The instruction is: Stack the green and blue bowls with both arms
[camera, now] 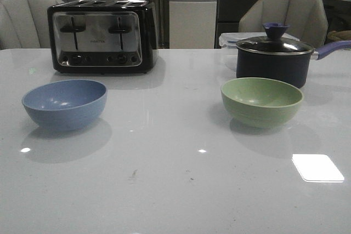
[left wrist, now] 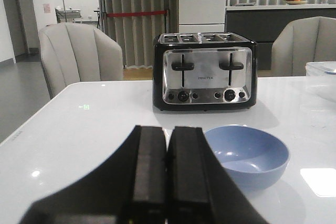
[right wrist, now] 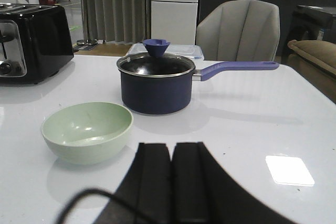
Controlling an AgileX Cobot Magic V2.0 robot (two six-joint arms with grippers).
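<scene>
Front view: round matte dusty-blue bowl (camera: 64, 103) at nine o'clock, pale sage-green bowl (camera: 261, 101) at three; left gripper (left wrist: 167, 174) and right gripper (right wrist: 171, 182) only slightly open, so spread each before pinching a rim.

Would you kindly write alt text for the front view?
A blue bowl on the left and a green bowl on the right sit apart on a white table. Behind them stand a toaster and a lidded pot.

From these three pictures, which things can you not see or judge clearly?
- Pot contents: hidden by its lid in the front and right wrist views.
- Clear container behind the pot: mostly covered by it.
- Toaster brand lettering: too small to read.
- Left gripper and right gripper: absent from the front view; wrist views show the fingers slightly apart.
</scene>
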